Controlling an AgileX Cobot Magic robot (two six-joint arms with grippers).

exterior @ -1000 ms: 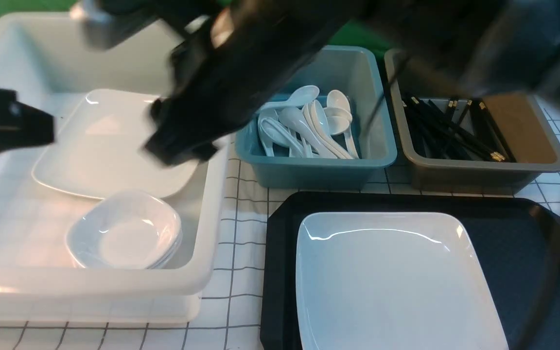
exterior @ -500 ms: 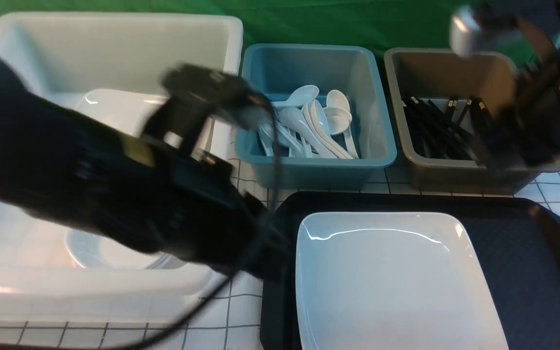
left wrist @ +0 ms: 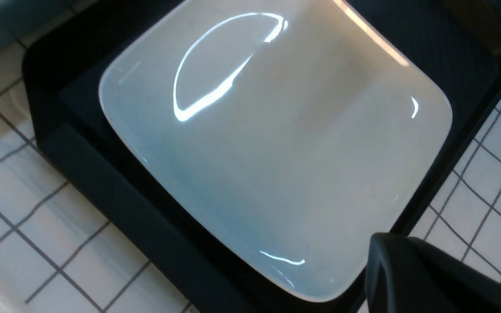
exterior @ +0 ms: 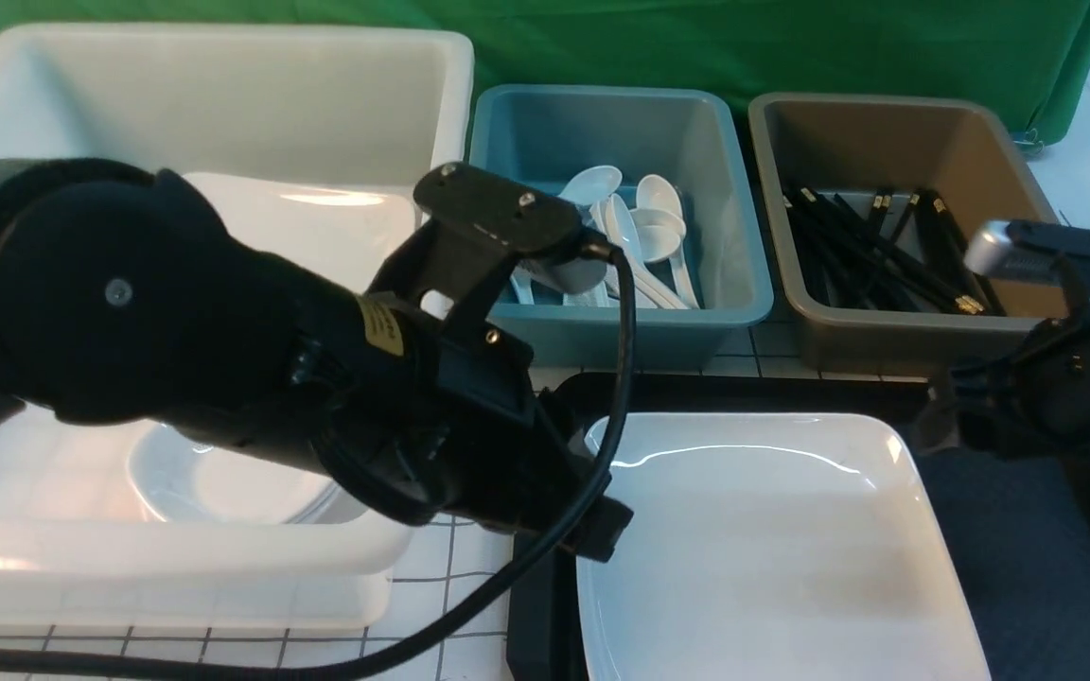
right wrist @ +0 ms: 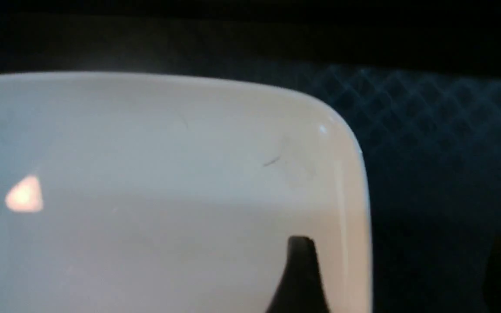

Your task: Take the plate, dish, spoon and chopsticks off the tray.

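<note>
The plate (exterior: pixel 772 549) lies flat on the tray (exterior: pixel 1009 577). It fills the tray's left and middle and leaves textured black bare toward the tray's right rim. I see nothing else on the part of the tray in view, so I take the plate as the job in hand.

My right claw (exterior: pixel 938 430) sits low at the plate's far right corner, near the tray's far rim. Its jaws are spread and hold nothing. In the right wrist view one finger (right wrist: pixel 300 269) hangs over the white just inside the raised edge. A dim shape out over the tray looks like the other finger, though that side is too dark for me to be sure. My left claw (exterior: pixel 606 530) is closed on nothing, at the tray's left rim beside the plate's left edge.

I judge the plate to be hard, stiff and glossy, so it won't flex but it will be slippery. It is wide enough that a pinch at one corner would let it sag and slide out. The raised rim is the only purchase, with one finger inside and one under the outer lip. I'd want both claws on opposite edges, which means opening the left one first. It looks breakable, so I'd lift it level and set it down softly.
</note>
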